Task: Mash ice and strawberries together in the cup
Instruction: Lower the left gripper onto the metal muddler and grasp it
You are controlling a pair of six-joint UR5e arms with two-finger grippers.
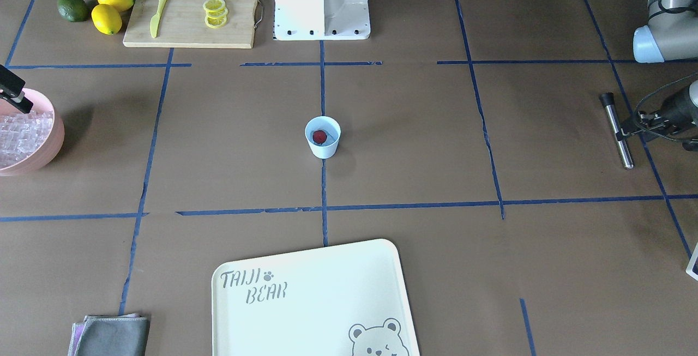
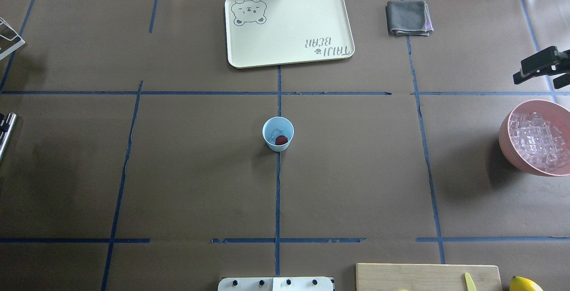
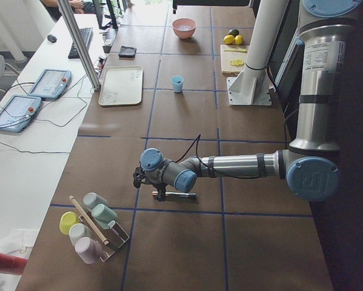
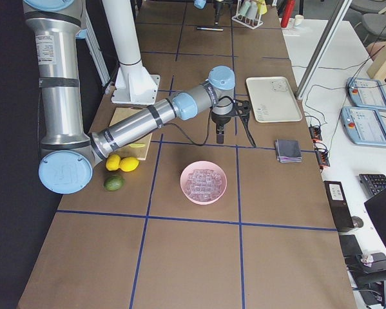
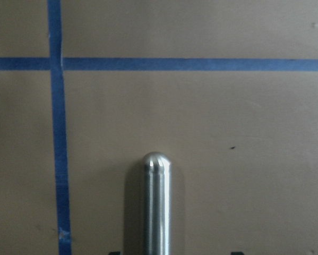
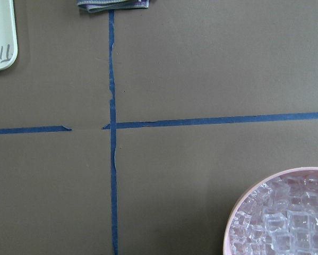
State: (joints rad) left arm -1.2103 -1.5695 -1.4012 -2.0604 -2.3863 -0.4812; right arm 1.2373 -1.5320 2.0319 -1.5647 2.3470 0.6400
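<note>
One strawberry, ice in cup — left tool open above rod.

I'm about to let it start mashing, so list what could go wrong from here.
1. The round metal rod lies flat on the table and the left hand is still above it with fingers apart; it could roll or slip as they close.
2. The cup is small and stands free mid-table, no hand near it; pressing down might tip or shove it.
3. The strawberry sits among ice, so it may squirt out.
</note>
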